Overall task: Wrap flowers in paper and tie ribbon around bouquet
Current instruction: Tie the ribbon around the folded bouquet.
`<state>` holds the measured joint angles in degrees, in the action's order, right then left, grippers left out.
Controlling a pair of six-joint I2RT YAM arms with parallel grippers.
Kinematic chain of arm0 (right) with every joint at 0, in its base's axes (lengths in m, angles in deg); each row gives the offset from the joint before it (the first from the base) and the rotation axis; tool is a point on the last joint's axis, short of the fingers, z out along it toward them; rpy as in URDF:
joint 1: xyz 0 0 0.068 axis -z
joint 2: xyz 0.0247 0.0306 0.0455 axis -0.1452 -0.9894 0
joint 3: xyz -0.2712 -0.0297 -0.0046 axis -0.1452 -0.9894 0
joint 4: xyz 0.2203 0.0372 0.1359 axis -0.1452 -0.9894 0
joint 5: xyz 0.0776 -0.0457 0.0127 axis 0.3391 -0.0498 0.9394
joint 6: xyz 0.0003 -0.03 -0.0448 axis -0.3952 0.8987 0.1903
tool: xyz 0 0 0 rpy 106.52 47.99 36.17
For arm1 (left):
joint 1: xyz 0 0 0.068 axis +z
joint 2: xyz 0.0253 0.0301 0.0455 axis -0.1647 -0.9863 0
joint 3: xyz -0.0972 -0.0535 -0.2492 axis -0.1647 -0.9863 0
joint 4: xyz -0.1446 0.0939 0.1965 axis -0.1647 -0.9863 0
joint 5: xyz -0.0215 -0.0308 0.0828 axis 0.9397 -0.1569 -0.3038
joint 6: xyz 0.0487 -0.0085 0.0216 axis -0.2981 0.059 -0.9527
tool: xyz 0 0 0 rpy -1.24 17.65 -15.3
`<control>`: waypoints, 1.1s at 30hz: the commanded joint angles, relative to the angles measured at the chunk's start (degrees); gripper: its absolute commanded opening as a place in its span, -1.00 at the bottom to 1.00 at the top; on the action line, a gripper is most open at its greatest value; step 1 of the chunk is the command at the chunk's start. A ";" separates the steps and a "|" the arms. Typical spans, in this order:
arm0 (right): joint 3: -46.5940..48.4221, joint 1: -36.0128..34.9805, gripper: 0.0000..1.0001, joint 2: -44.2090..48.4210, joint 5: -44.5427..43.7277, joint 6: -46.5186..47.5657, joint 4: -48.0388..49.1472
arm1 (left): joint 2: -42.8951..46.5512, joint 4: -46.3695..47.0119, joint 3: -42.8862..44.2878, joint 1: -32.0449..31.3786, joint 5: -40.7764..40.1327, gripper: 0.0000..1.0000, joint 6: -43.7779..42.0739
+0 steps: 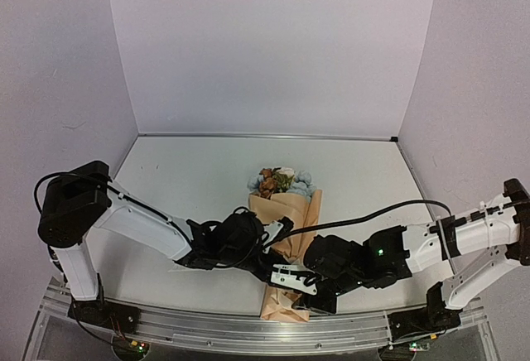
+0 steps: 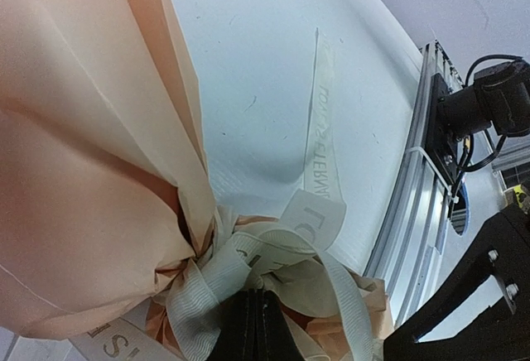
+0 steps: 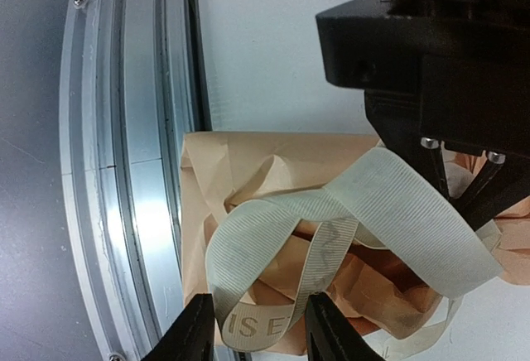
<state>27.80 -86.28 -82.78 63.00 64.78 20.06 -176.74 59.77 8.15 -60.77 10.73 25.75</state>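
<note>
Two black two-finger grippers meet at the narrow waist of the slim cone of tan kraft paper, the bouquet [image 1: 291,216], which lies on the white table [image 1: 186,179] with its wide end pointing away from the arm bases. The flowers [image 1: 281,183], a small cluster of dusty-pink, brownish, white and pale-blue heads, show above that wide end. The paper's narrow tail reaches the silver aluminium rail [image 3: 141,170] at the table's near edge.

Around the pinched waist runs the long cream-white fabric ribbon with printed lettering [image 3: 397,204], looped and crossed over itself, with one loose tail lying flat on the table beside the cone. The left gripper [image 2: 257,324] is clenched tight at the crossing and seems to nip a fold of ribbon, though the wrist view is too close to be sure. The right gripper [image 3: 263,328] has its jaws partway apart, one finger on each side of a lettered strand whose edges sit right against them.
</note>
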 commanded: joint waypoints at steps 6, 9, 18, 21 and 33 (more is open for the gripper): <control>1.81 -0.29 -0.92 -0.47 -2.09 -0.87 -0.01 | -1.29 0.18 1.04 -1.39 0.65 -1.00 -1.85; 1.83 -0.29 -1.00 -0.02 -2.42 -1.54 -0.87 | -0.76 0.11 0.68 -1.38 0.00 -1.00 -1.82; 2.76 -0.28 -1.00 5.14 -13.54 -2.00 -9.00 | 3.41 0.23 -1.39 -1.40 -4.01 -1.00 -0.71; 1.98 -0.22 -1.00 7.16 -15.26 -2.19 -10.38 | 5.41 0.56 -2.69 -1.43 -6.14 -1.00 -0.15; 4.63 0.47 -1.00 7.42 -20.42 -1.70 -12.99 | 11.40 1.18 -5.27 -1.43 -9.87 -1.00 0.48</control>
<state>28.43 -86.26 -75.03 46.16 63.04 8.28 -169.20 59.71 3.63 -61.98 3.83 26.00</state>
